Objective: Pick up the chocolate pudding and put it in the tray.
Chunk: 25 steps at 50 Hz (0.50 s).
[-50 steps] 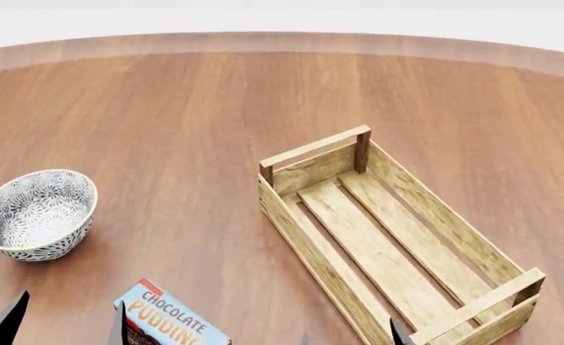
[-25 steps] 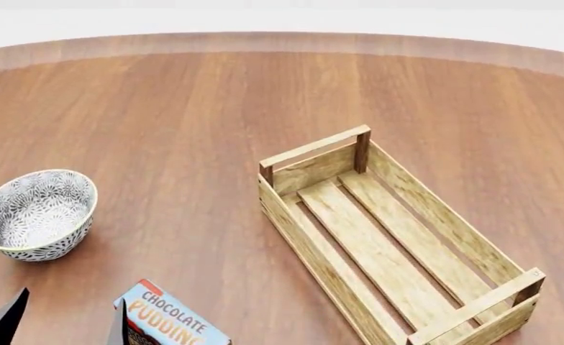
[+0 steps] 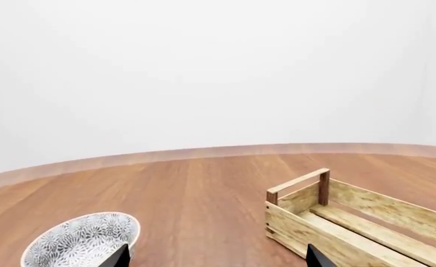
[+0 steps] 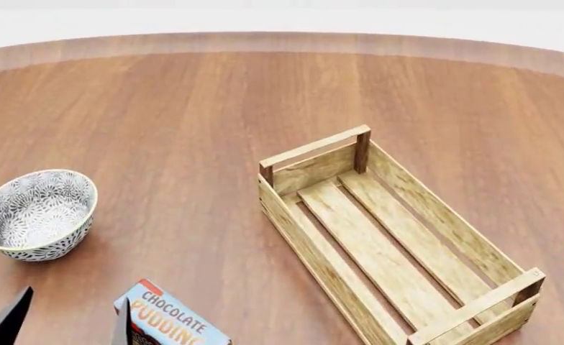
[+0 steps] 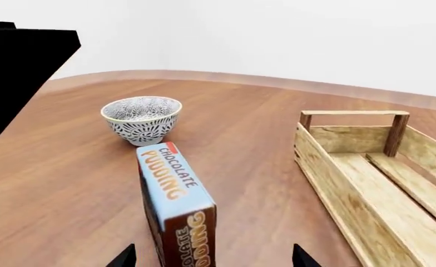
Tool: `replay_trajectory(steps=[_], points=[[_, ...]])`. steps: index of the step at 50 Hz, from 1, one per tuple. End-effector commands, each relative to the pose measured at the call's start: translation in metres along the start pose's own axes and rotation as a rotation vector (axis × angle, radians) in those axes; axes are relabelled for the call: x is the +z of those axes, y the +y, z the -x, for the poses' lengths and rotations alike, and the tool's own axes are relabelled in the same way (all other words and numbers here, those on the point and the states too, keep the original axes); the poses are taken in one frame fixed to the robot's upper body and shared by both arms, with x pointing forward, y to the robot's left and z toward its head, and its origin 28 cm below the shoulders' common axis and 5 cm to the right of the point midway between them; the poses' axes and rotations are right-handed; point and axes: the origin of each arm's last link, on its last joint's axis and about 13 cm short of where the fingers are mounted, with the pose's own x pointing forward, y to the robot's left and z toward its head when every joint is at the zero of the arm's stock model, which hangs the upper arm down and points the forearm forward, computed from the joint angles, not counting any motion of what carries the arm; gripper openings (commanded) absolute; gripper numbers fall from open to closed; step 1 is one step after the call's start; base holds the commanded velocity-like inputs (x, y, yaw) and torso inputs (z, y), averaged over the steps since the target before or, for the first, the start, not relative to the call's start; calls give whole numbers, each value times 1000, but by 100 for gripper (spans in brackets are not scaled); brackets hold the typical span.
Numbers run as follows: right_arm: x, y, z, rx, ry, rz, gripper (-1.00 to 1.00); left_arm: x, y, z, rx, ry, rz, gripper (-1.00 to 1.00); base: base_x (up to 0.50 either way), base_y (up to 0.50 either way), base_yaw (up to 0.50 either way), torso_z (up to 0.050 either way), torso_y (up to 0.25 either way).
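A patterned bowl (image 4: pixel 37 213) sits far left of the pudding box (image 4: pixel 170 320); the crate (image 4: pixel 393 241) lies right on the wooden table (image 4: pixel 186 122). Both grippers, left gripper (image 4: pixel 66 322) and right gripper (image 5: pixel 213 257), are spread.

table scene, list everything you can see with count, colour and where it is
table: one, reddish-brown wood, round edge at the far side, carrying everything else
crate: one, light wood slats with darker corner posts and a bar handle at each end, right of centre, lying diagonally, nothing inside
bowl: one, grey-white patterned, left side, upright
pudding: one carton, light-blue top with brown and red sides, near edge between bowl and crate, apart from both
left claw: black, two fingertips apart, near left corner beside the pudding, holding nothing
right claw: black, only its two tips show in the right wrist view, spread either side of the pudding's near end
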Motion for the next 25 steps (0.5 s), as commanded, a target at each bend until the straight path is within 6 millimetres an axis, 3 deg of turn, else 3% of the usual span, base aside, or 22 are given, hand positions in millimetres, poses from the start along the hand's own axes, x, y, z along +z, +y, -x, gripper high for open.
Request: replay_trajectory(steps=[1, 25], points=[[-5, -3, -15, 38, 44, 8, 100, -1, -1, 0, -2, -1, 2, 100, 0, 0, 0, 0, 0], [-13, -14, -33, 89, 112, 56, 100, 4, -5, 0, -14, -11, 3, 100, 0, 0, 0, 0, 0]])
